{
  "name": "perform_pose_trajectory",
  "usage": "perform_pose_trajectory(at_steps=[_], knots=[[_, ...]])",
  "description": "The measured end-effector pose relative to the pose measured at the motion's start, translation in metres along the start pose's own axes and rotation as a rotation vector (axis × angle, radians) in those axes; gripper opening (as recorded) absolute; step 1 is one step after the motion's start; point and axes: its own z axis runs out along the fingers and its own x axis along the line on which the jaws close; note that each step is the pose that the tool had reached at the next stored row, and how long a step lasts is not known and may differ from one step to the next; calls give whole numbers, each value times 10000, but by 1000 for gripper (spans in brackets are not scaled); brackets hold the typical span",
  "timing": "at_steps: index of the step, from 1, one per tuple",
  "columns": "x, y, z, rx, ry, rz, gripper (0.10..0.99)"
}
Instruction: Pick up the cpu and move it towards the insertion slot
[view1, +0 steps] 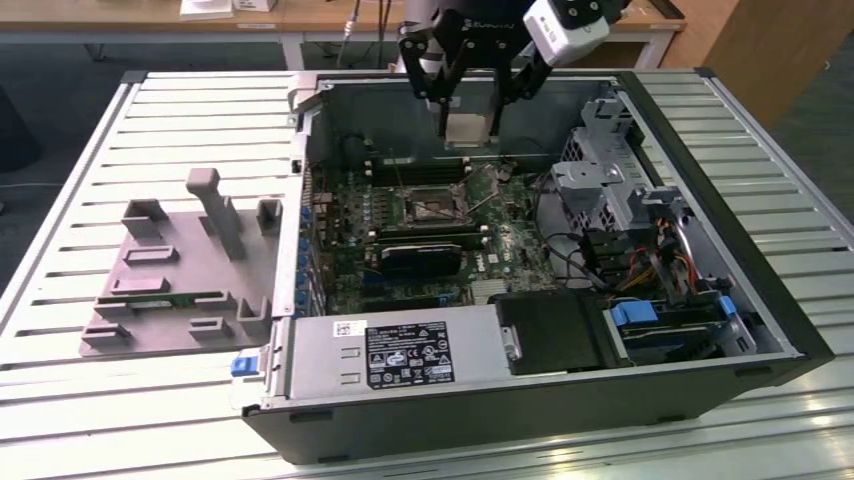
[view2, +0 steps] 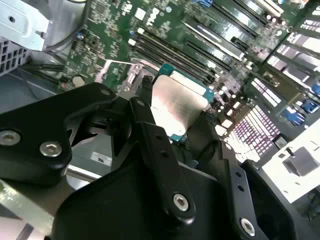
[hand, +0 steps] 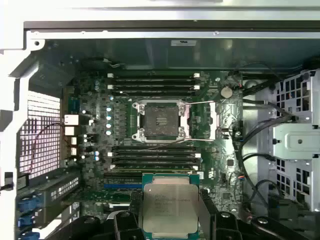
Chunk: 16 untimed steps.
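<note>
In the exterior view, a grey power supply with a printed label sits at the lower middle, just inside the open black computer case. The case lies on a slatted pale metal worktop, beside a grey moulded fixture at centre left. Mid-frame, the green motherboard carries the insertion slot, a square black frame with shiny bracket. Above it, upper middle, the black fingers are clamped on the cpu, flat, silvery, green-rimmed, held clear of the board. Wooden furniture stands beyond.
</note>
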Motion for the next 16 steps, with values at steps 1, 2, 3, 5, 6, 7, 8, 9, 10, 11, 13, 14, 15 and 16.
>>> perform_pose_trajectory(at_steps=[1,2,3,5,6,7,8,9,10,11,13,14,15,16], knots=[[-18,2,1,0,1,-4,529],[-24,7,4,8,1,-7,529],[-25,15,7,31,1,-5,529],[-27,40,19,65,-1,-7,529],[-27,59,24,78,-2,-7,529],[-27,83,30,101,-4,-6,529],[-26,109,34,127,-6,-6,529],[-26,134,39,137,-10,-8,529],[-26,159,43,141,-13,-11,529],[-25,186,46,141,-17,-16,529],[-25,244,51,142,-26,-31,529],[-24,277,54,142,-30,-38,529],[-24,311,57,141,-36,-45,529],[-23,345,59,143,-42,-54,529]])
